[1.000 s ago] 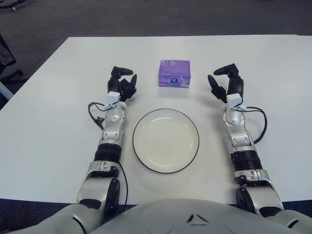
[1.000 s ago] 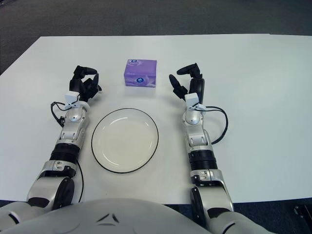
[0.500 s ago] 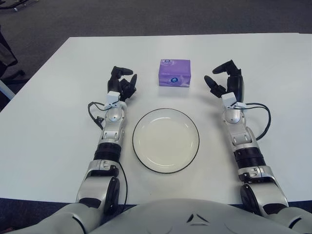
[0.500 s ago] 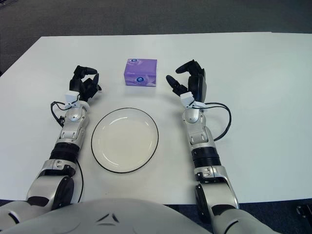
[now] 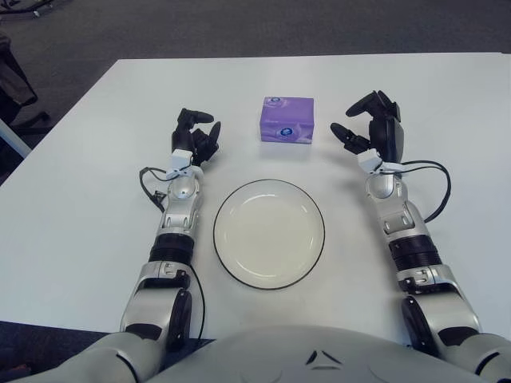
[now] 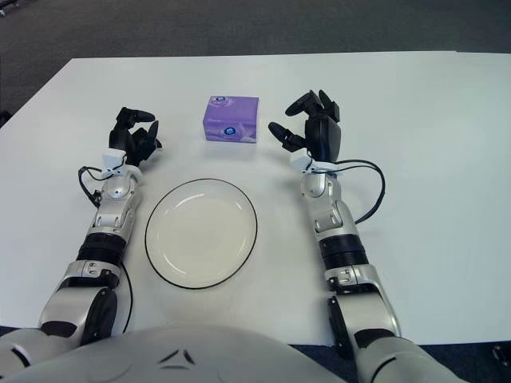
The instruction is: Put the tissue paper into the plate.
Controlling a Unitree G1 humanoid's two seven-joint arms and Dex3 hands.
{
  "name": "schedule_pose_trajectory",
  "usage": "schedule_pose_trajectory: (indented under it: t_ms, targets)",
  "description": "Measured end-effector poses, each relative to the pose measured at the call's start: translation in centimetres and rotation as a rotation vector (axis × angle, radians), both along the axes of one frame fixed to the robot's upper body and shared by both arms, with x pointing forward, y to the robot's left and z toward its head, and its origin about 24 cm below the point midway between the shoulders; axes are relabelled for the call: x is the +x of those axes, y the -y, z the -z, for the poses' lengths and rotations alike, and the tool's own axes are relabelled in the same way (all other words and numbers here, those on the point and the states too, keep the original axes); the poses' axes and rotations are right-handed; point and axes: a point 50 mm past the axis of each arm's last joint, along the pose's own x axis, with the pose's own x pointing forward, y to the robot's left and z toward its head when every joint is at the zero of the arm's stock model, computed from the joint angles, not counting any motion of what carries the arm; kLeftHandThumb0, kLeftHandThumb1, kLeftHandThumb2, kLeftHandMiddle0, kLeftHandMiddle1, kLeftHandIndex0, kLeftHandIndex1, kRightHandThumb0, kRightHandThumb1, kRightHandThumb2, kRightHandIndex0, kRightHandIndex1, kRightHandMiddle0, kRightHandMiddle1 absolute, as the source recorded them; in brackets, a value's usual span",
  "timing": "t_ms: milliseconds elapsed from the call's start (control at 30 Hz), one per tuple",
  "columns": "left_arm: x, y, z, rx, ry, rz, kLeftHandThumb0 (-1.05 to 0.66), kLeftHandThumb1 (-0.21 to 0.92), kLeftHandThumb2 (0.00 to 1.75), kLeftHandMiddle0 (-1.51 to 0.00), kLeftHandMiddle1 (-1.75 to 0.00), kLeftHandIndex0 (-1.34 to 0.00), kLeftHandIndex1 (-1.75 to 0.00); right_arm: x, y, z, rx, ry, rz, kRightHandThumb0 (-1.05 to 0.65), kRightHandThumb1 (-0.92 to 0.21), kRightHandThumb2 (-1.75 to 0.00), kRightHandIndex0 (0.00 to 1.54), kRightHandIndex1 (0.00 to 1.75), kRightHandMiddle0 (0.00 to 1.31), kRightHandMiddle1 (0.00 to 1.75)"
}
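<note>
A purple tissue pack lies on the white table, just beyond a white plate with a dark rim. My right hand is raised to the right of the pack, fingers spread toward it, with a small gap between them and nothing held. Left of the pack and above the plate's left edge, my left hand stays idle with fingers loosely spread and empty.
The white table reaches the frame on the left and right, with dark carpet beyond its far edge. Black cables loop beside each forearm. A dark object shows at the far left off the table.
My right hand has lifted and moved forward and leftward toward the tissue pack, forearm tilting in. The left arm barely shifted. Pack and plate stay put.
</note>
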Motion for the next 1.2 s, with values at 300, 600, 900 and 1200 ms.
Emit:
schedule_pose_trajectory:
  t_ms: [300,600,900,1200]
  targets:
    - [0.0,0.0,0.0,0.001,0.003,0.002,-0.36,0.91,0.32,-0.76,-1.75,-0.43,-1.52,1.7,-0.6,-2.7,-0.164,0.083,-0.065,-0.35,-0.92,-0.46,0.74,0.29,0.25,1.68]
    - [0.1,0.0,0.1,0.001,0.000,0.003,-0.36,0.91,0.32,-0.76,-1.75,-0.43,-1.52,2.7,-1.6,-4.1,-0.272,0.069,-0.138,-0.48,-0.92,-0.48,0.75,0.06,0.48,0.38]
    - [0.2,0.1,0.0,0.000,0.002,0.005,-0.36,0.92,0.32,-0.75,-1.75,-0.43,-1.52,3.5,-3.1,-4.6,-0.364,0.057,-0.174,-0.56,-0.92,-0.60,0.67,0.00,0.51,0.15]
    - [0.2,0.2,0.0,0.002,0.003,0.008,-0.36,0.92,0.32,-0.75,-1.75,-0.43,-1.52,4.4,-3.6,-4.5,-0.406,0.022,-0.177,-0.59,-0.92,-0.74,0.66,0.00,0.53,0.11]
